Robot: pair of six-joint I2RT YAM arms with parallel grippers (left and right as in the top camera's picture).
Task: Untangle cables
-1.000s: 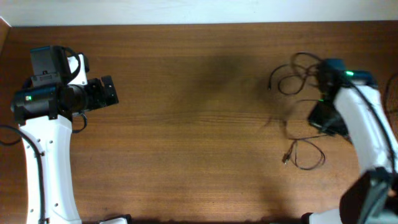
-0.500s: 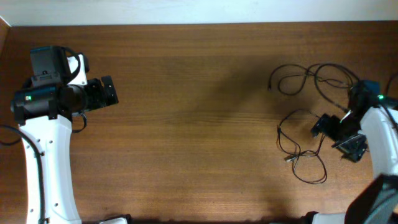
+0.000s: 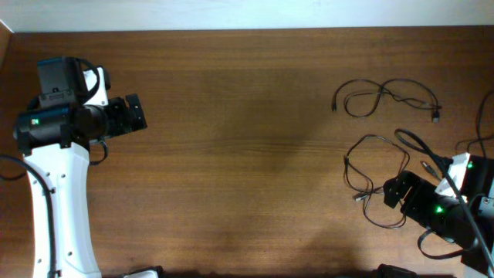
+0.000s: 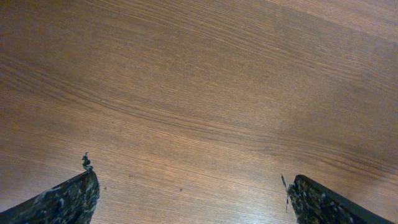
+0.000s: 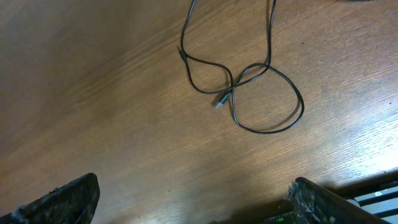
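Note:
Three thin black cables lie apart on the right side of the wooden table. One cable (image 3: 386,96) stretches in flat loops at the far right, with a plug at its right end. Another cable (image 3: 376,179) lies nearer in loose crossing loops, its small plug (image 3: 356,198) pointing left; the right wrist view shows its loop (image 5: 268,99) and plug (image 5: 219,101). My right gripper (image 3: 392,191) (image 5: 193,202) is open and empty, just right of this nearer cable. My left gripper (image 3: 137,113) (image 4: 189,199) hovers open over bare wood at the far left.
The right arm's white body (image 3: 463,208) fills the near right corner. Thick black arm cables (image 3: 485,116) run along the right edge. The table's back edge (image 3: 247,31) meets a white wall. The left arm's white link (image 3: 58,208) runs down the left side.
My right gripper opened and let go of the cables, and the arm drew back from the far right to the near right corner. The cables now lie spread apart. The left arm stayed still.

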